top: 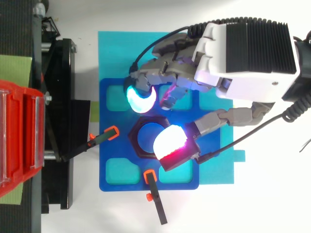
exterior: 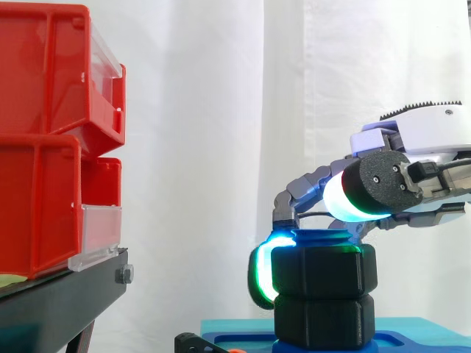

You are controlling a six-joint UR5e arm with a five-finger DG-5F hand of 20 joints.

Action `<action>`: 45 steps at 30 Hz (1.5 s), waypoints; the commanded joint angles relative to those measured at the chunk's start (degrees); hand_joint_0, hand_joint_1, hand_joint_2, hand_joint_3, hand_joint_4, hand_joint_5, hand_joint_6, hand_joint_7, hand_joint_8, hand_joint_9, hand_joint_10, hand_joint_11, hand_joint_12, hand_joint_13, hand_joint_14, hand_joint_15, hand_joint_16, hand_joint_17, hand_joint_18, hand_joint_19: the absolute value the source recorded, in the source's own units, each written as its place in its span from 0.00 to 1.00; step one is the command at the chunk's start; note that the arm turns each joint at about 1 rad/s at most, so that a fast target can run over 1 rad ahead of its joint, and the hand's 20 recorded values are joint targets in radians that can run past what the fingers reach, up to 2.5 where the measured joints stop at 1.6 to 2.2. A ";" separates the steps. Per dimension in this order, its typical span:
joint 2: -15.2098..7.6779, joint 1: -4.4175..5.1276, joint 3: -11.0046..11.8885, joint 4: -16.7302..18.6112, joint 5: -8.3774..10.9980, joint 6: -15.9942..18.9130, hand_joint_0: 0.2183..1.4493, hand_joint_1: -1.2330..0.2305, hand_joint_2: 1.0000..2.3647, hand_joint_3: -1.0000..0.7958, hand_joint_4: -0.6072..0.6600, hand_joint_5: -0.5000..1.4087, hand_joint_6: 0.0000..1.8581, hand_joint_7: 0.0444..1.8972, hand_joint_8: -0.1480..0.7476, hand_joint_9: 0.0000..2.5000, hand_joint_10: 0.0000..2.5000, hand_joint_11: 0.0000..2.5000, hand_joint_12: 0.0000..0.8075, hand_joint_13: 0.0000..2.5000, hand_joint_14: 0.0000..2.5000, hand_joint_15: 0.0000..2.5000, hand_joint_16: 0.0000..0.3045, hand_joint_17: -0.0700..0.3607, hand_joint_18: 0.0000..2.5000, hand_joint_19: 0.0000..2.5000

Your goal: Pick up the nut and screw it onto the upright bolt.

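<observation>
A black hexagonal nut (exterior: 327,271) sits on the upright blue bolt (exterior: 321,237), whose top pokes out above it. Under the nut is a second black hexagonal piece (exterior: 324,321). From above, the nut (top: 137,127) rings the blue bolt end (top: 146,139). My hand (exterior: 377,144) reaches in from the right and is curled round the nut: a green-glowing pad (exterior: 262,276) presses its left side, and a thick pad (top: 170,141) lies over its right rim. In the top view the hand (top: 194,73) comes from the upper right.
The bolt stands in a blue fixture plate (top: 112,179) on a cyan mat (top: 116,48). Two black clamps with orange tips (top: 104,137) (top: 155,199) lie at the plate's left and front. Red bins (exterior: 44,147) on a black stand (exterior: 59,301) are at the left.
</observation>
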 commanded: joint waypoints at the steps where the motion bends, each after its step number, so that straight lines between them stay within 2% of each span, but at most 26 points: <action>1: -0.01 -0.10 -0.03 0.18 -0.24 0.00 0.21 0.64 0.00 0.28 0.63 0.20 0.27 0.41 0.44 0.39 0.00 0.00 0.36 0.21 0.00 0.00 0.13 0.37 0.13 0.06; 6: -0.01 -0.10 0.06 0.26 -0.24 0.00 0.21 0.64 0.00 0.28 0.61 0.18 0.27 0.35 0.43 0.33 0.00 0.00 0.37 0.18 0.00 0.00 0.14 0.38 0.10 0.05; 14: -0.01 -0.10 -0.03 0.35 0.03 -0.18 0.20 0.65 0.00 0.28 0.59 0.17 0.27 0.32 0.41 0.27 0.00 0.00 0.38 0.15 0.00 0.00 0.14 0.39 0.07 0.03; 20: -0.01 0.61 -0.03 1.14 0.20 -0.26 0.20 0.67 0.00 0.28 0.58 0.17 0.27 0.31 0.42 0.22 0.00 0.00 0.39 0.10 0.00 0.00 0.14 0.39 0.00 0.00; 24: -0.01 1.13 -0.03 0.88 0.29 -0.26 0.20 0.69 0.00 0.28 0.58 0.17 0.27 0.32 0.42 0.19 0.00 0.00 0.40 0.07 0.00 0.00 0.15 0.40 0.00 0.00; 33: -0.01 1.84 -0.03 -0.09 0.91 -0.09 0.20 0.71 0.00 0.28 0.64 0.21 0.27 0.43 0.43 0.18 0.00 0.00 0.41 0.06 0.00 0.00 0.15 0.39 0.00 0.00; 38: -0.01 1.84 0.06 -0.09 0.91 -0.09 0.20 0.71 0.00 0.28 0.67 0.22 0.27 0.49 0.44 0.20 0.00 0.00 0.41 0.07 0.00 0.00 0.14 0.39 0.00 0.00; 45: -0.01 1.75 -0.03 -0.09 0.91 0.00 0.22 0.67 0.00 0.28 0.65 0.25 0.27 0.58 0.45 0.26 0.00 0.00 0.38 0.12 0.00 0.00 0.13 0.38 0.00 0.00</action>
